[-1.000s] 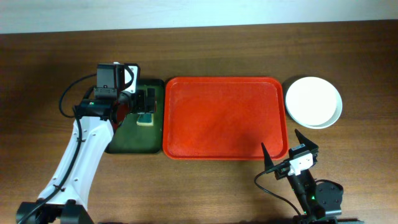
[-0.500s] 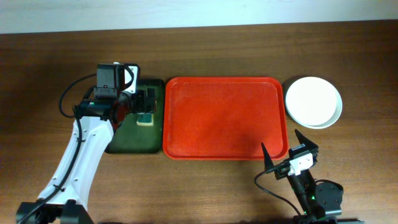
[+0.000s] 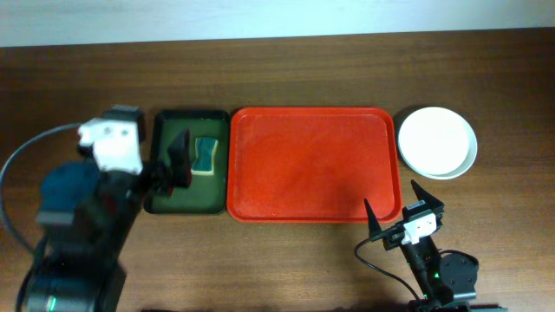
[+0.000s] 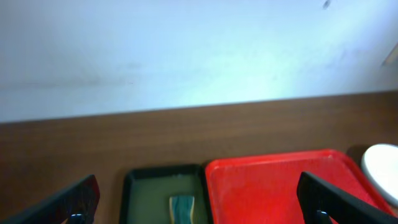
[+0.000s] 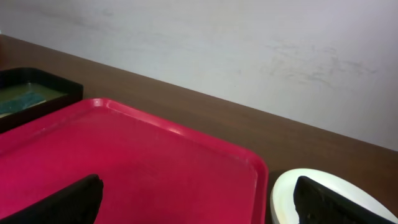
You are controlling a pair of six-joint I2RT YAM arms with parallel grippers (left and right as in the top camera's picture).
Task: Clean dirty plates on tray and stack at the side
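Observation:
The red tray [image 3: 312, 165] lies mid-table with nothing on it; it also shows in the left wrist view [image 4: 273, 186] and the right wrist view [image 5: 137, 162]. A white plate [image 3: 436, 141] tops a stack on the table right of the tray. A pale rim shows under it, and the blue and green plates cannot be told apart. The stack also shows in the right wrist view [image 5: 287, 194] and the left wrist view [image 4: 382, 165]. My left gripper [image 3: 180, 162] [image 4: 199, 208] is open and empty above the dark green tray. My right gripper [image 3: 390, 195] [image 5: 202, 205] is open and empty by the red tray's front right corner.
A dark green tray [image 3: 186, 195] [image 4: 149, 186] [image 5: 25, 93] lies left of the red tray. A teal and yellow sponge [image 3: 205, 156] [image 4: 181, 208] rests on it. A white wall runs behind the table's far edge.
My left arm has drawn back from over the sponge toward the front left and higher, and the sponge stays on the green tray. The right arm has not moved.

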